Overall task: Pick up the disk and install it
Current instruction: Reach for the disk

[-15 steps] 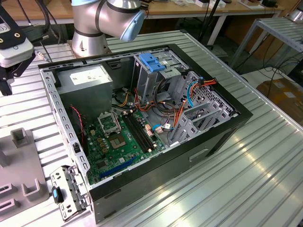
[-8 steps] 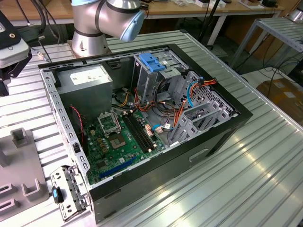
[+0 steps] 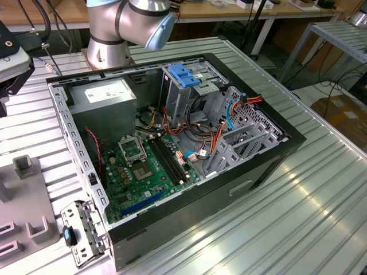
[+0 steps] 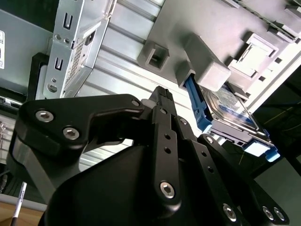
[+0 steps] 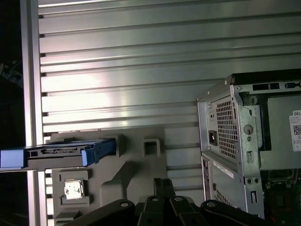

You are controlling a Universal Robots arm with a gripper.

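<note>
The ribbed metal worktop (image 3: 298, 217) carries everything. Around its middle lies an open computer case (image 3: 189, 229) on its side, with its inside facing up. The arm (image 3: 132, 23) stands on its base at the worktop's far edge in the exterior view, just behind the case.

A flat grey fixture (image 3: 28, 212) with raised blocks and slots lies at the worktop's edge on the exterior view's left, near the case but apart from it. Inside the case, a grey power supply (image 3: 106, 100) with a white sticker fills the corner nearest the arm's base. A green motherboard (image 3: 143, 177) covers the floor beside it. A metal drive cage (image 3: 186, 86) with a blue handle stands upright next to the power supply, with orange, red and blue cables trailing around it.

The black end effector (image 5: 163, 182) hangs over the fixture. In the first wrist view its fingertips look pressed together with nothing between them, and in the second wrist view (image 4: 162, 92) they meet at one tip.

The disk (image 5: 56, 151) stands on its long edge in a slot of the fixture, at the worktop's edge. Its blue side rails show in both wrist views (image 4: 230, 110), and one blue end pokes out past the fixture's rim. It is near the end effector but clear of it.

A small metal bracket (image 3: 80, 235) with a blue latch lies on the worktop between the fixture and the case's nearest corner.
</note>
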